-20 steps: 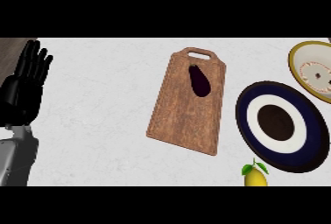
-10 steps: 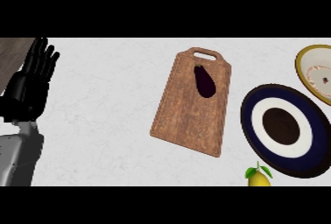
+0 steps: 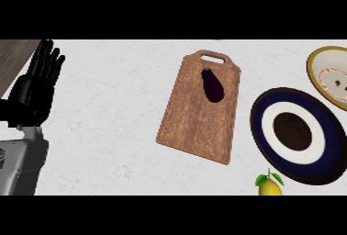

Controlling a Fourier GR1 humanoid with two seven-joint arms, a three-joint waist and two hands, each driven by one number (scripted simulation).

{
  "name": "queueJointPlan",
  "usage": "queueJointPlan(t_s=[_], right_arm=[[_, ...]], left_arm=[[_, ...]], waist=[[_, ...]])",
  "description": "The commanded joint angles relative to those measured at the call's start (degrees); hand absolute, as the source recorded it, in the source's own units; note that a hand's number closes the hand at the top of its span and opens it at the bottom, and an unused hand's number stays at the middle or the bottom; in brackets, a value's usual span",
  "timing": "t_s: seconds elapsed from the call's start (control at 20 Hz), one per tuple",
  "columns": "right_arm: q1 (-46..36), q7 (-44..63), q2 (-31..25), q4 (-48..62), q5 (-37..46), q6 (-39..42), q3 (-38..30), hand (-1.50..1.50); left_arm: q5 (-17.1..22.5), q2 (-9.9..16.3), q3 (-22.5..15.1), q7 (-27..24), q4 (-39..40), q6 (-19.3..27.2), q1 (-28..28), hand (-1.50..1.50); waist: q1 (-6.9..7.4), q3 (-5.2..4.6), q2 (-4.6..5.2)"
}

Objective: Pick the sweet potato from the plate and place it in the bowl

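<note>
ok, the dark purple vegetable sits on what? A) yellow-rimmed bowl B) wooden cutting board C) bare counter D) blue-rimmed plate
B: the dark purple vegetable lies on the wooden cutting board, near its handle end, apart from the blue-rimmed plate and the bowl.

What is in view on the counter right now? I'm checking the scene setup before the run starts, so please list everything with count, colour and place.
cutting board: one, brown wood with a handle slot, centre of the counter, lying at a tilt
eggplant: one, dark purple, on the board's upper part near the handle
plate: one, dark blue rim, white ring, dark centre, right of the board
bowl: one, cream inside with a yellowish rim, upper right, cut by the view's edge
lemon: one, yellow with a green leaf, lower right below the plate
counter: one, pale grey speckled
left hand: one, black, open, fingers up, resting at the left edge on a grey forearm
</note>
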Motion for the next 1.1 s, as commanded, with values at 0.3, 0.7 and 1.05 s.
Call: queueJointPlan(t_s=[0.3, 0.7, 1.05], right_arm=[[-5.2, -1.4, 8.9, 13.6, 5.4, -4.1, 4.9, 1.50], [-9.9, -2.4, 14.3, 21.1, -0.1, 5.1, 1.5, -1.50], [-13.4, -0.1, 13.2, 25.3, -9.3, 4.0, -7.7, -1.50]], left_arm=[[0.1, 0.2, 0.6, 0.6, 0.3, 0.3, -1.7, 0.00], [-0.8, -0.2, 0.2, -0.2, 1.5, 0.5, -1.1, 0.00], [0.6, 0.8, 1.8, -0.2, 1.1, -0.4, -0.2, 0.00]], waist=[[0.02, 0.13, 0.38], [-0.73, 0.18, 0.35], [-1.14, 0.24, 0.24]])
